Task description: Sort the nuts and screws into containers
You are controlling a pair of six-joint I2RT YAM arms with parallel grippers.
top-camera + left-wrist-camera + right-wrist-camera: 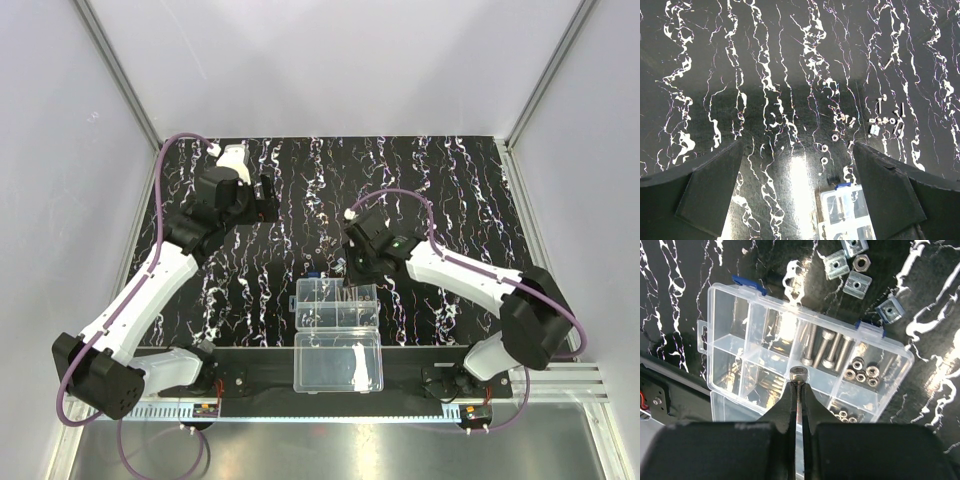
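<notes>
One socket-head screw [798,376] is pinched by the right gripper [799,390] over the organizer box [720,292]; left gripper [800,187] gapes empty.

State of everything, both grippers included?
Clear plastic organizer box: open, lid flat.
Right gripper: shut on silvery socket-head screw, over the box.
Left gripper: open, empty.
Silvery screws, small hex nuts in box: separate compartments.
Loose screws, loose nuts: lying on black marbled mat.
</notes>
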